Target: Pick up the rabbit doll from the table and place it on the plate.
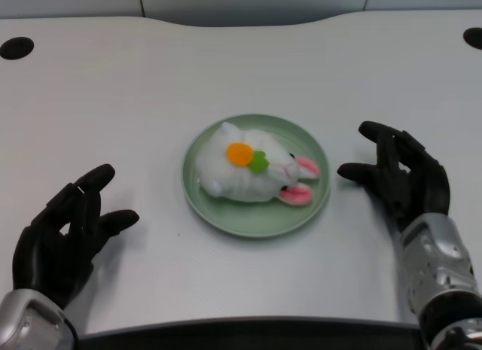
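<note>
On the green plate point(207, 207), mid-table, the rabbit doll point(252, 169) lies on its back, wholly inside the rim. Left hand point(64, 233) rests near the table's front edge, well apart from it, fingers spread, holding nothing. A stray sweep could still nudge the plate. White plush, pink ears, orange-and-green carrot patch.

White table point(151, 86), dark round holes at far corners point(16, 47)
</note>
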`<move>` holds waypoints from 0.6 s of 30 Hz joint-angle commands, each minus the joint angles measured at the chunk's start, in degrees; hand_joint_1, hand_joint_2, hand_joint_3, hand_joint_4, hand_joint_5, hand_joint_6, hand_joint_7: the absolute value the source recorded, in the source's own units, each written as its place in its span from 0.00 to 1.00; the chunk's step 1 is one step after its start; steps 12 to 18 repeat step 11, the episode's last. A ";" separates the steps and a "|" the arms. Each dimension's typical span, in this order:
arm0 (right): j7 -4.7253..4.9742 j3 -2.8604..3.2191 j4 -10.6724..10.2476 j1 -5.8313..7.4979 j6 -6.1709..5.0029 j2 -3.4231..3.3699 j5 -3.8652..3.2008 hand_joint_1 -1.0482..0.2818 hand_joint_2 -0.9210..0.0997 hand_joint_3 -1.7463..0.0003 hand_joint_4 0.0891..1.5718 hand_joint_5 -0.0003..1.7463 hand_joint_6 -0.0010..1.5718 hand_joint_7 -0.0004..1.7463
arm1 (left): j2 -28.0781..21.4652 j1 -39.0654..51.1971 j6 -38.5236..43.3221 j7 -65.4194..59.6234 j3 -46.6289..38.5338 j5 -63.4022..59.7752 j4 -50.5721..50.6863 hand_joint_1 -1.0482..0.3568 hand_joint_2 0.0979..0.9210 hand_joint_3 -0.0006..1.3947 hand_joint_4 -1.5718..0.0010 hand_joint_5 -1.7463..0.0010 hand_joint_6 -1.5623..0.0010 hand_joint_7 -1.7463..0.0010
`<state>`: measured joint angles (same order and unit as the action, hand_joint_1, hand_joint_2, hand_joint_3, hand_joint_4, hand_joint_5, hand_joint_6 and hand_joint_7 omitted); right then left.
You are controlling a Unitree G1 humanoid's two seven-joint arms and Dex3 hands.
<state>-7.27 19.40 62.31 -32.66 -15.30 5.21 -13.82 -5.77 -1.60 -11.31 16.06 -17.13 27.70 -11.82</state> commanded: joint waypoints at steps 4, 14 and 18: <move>-0.61 0.50 0.62 -0.44 -0.32 -0.06 -0.54 0.50 0.00 0.78 0.42 0.67 0.41 0.44 | -0.06 0.31 -0.52 -0.52 -0.57 -0.10 0.38 0.38 1.00 0.25 0.74 0.21 0.62 0.76; 0.07 0.11 0.46 -0.40 -0.24 -0.08 0.06 0.50 0.00 0.78 0.42 0.67 0.42 0.43 | -0.15 0.31 -0.72 -0.35 -0.84 -0.05 0.14 0.39 1.00 0.24 0.72 0.21 0.63 0.76; 0.07 0.11 0.46 -0.40 -0.24 -0.08 0.06 0.50 0.00 0.78 0.42 0.67 0.42 0.43 | -0.15 0.31 -0.72 -0.35 -0.84 -0.05 0.14 0.39 1.00 0.24 0.72 0.21 0.63 0.76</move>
